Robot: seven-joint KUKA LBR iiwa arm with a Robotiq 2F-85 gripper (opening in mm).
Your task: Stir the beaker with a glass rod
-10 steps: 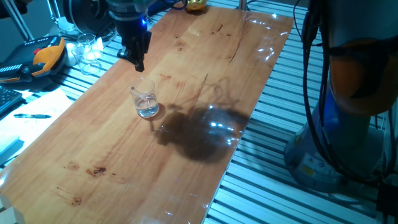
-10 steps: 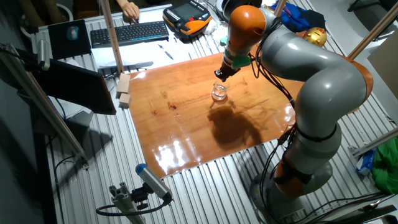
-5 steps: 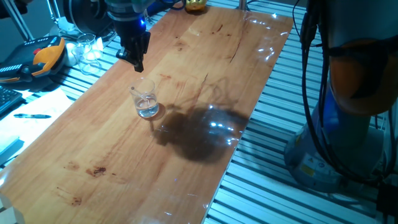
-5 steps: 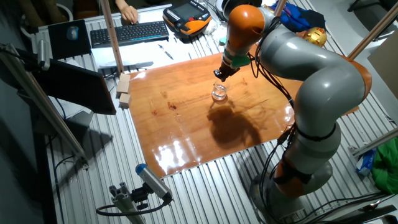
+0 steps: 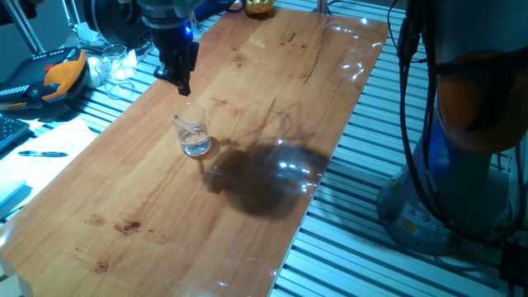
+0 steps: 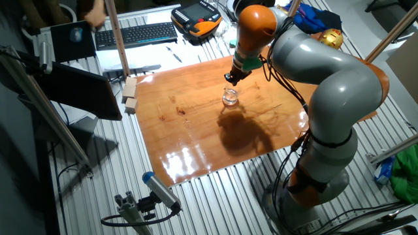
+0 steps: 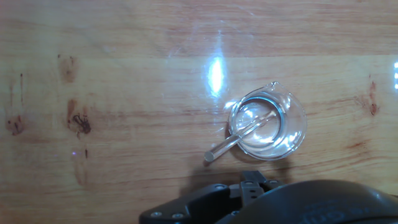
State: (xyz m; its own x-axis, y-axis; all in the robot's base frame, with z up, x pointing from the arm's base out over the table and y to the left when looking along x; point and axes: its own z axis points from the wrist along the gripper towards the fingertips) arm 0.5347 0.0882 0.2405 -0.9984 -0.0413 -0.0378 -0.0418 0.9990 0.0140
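From one fixed view, the beaker (image 5: 195, 139) stands upright on the wooden table (image 5: 272, 99), out toward the middle of the board, with a little clear liquid at its bottom. The glass rod (image 5: 186, 129) leans inside it, its upper end resting against the rim on the side toward the gripper. The gripper (image 5: 183, 85) hangs above and just behind the beaker, apart from it — its dark fingertips look drawn close together with nothing between them, though I cannot tell for certain from here. A dark shadow of the arm lies on the wood beside the beaker.

From the other fixed view, the big grey and orange arm (image 6: 313, 78) bends over the table (image 6: 183, 124), the gripper (image 6: 231, 79) pointing down just above the beaker (image 6: 230, 98). The rod is too faint to pick out here. A keyboard (image 6: 135, 33) lies well beyond the board.

In the hand view, the beaker (image 7: 267, 122) sits right of centre, pour lip up and to the right. The glass rod (image 7: 239, 136) lies tilted in it — lower end in the liquid, upper end jutting over the rim to the lower left. The hand's dark housing shows at the bottom edge; its fingertips are in sight just below the beaker.
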